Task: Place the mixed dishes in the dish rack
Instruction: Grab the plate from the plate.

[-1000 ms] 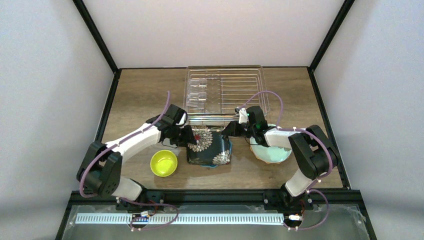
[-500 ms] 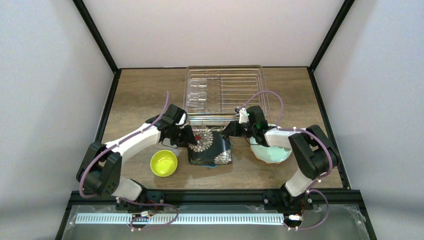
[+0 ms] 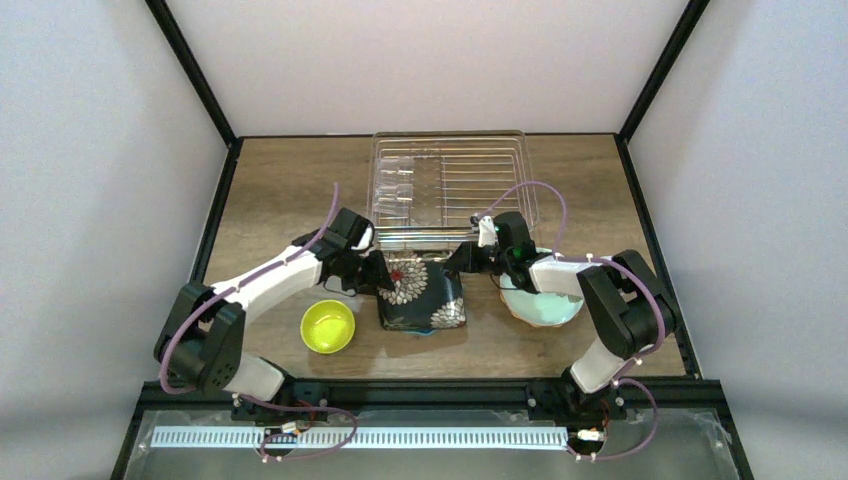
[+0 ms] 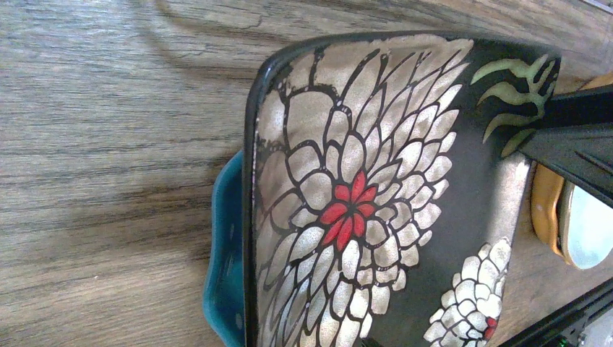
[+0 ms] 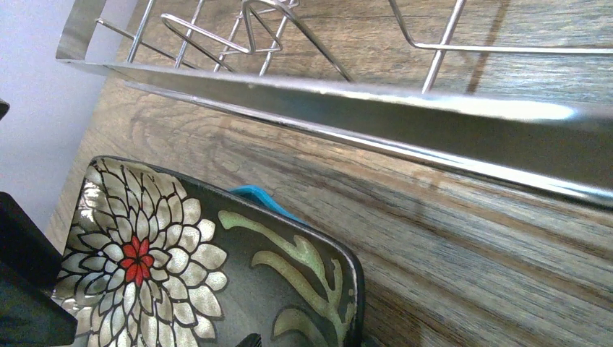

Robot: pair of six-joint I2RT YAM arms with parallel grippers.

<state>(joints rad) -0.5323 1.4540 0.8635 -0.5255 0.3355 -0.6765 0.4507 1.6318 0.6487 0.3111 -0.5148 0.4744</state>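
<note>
Left jaws narrower around black floral plate (image 3: pixel 420 295)

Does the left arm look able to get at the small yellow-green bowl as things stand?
Probably yes. The bowl sits in the open beside the left forearm, nothing on or against it. The left gripper is at the black floral plate's left edge and would have to back away first.

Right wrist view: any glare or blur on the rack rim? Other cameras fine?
Right wrist: bright glare streak along the dish rack rim, which looks soft; black square floral plate sharper. Left wrist: crisp, sheen on silvery petals. Top external: even light, lower corners dim.
</note>
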